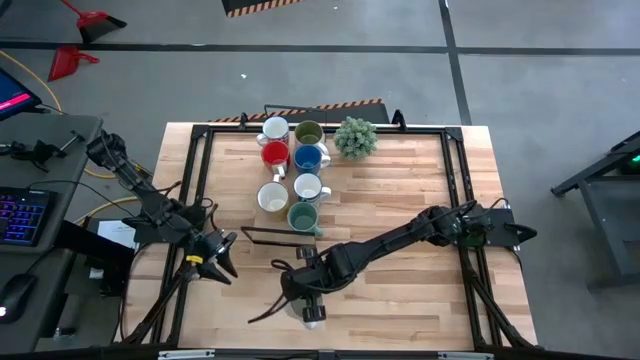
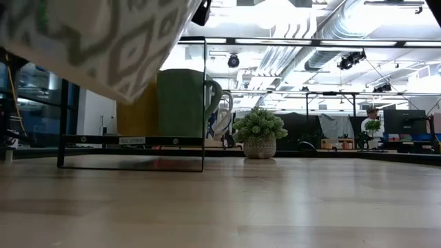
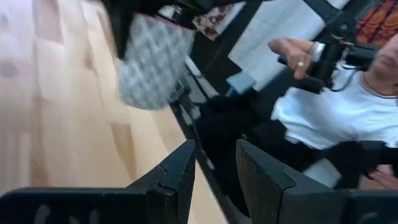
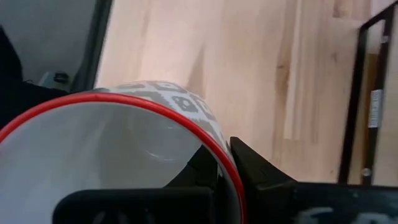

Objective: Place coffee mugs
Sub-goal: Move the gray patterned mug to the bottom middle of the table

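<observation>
the patterned mug [image 4: 118, 155], white with a grey diamond print and a red rim, was held off the table by the right gripper [image 1: 312, 305] near the table's front edge, roughly at the middle. in the right wrist view the dark fingers [image 4: 255, 171] were pinched over the mug's rim, one inside and one outside, so the claw was clamped on that wall. the low view showed the same mug [image 2: 89, 41] tilted, filling the upper left corner, clear of the wood.

seven other mugs stood in two columns toward the back of the table: a white mug [image 1: 274, 129] and an olive green mug [image 1: 308, 133] at the back, a red mug [image 1: 275, 155] and a blue mug [image 1: 309, 158] next, then a cream mug [image 1: 272, 197] beside another white mug [image 1: 308, 187], and a teal mug [image 1: 303, 216] nearest the front. they sat close together, some touching. a thin black wire frame [image 1: 275, 235] lay just in front of the teal one.

a small potted plant [image 1: 355, 138] stood just right of the olive mug.

the left gripper [image 1: 218, 258] hung just inside the table's left edge, front side, holding nothing; its fingers [image 3: 180, 177] stood a little apart. the left wrist view caught a person's hand [image 3: 292, 56] beyond the table.
</observation>
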You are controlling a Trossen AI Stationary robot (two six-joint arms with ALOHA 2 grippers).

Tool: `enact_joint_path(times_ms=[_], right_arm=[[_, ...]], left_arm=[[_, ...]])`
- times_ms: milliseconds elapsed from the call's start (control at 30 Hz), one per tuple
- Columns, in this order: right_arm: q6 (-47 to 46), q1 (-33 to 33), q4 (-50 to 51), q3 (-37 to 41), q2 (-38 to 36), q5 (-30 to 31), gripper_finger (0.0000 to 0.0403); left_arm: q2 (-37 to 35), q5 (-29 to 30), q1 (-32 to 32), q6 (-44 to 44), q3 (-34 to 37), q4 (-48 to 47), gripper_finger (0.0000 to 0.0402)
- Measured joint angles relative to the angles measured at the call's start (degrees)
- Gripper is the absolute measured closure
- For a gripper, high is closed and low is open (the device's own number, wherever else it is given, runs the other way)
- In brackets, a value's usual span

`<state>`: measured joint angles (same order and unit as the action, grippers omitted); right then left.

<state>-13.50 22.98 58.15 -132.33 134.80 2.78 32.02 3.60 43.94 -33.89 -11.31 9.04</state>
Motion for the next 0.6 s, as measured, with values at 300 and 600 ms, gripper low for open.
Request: enact_joint_path(times_ms=[300,600], right_arm=[[-2.95,-1.88,-1.43,0.00,0.67,-0.41,0.0403],[-4.07,-3.45,0.80,0.11,3.75,-3.28,0.0403]], left_arm=[[-0.68,8.23,7.59,-3.02,0.00,-1.53,0.0296],[0.45,17.55,13.41,-3.58,0.00,-1.41,0.0296]])
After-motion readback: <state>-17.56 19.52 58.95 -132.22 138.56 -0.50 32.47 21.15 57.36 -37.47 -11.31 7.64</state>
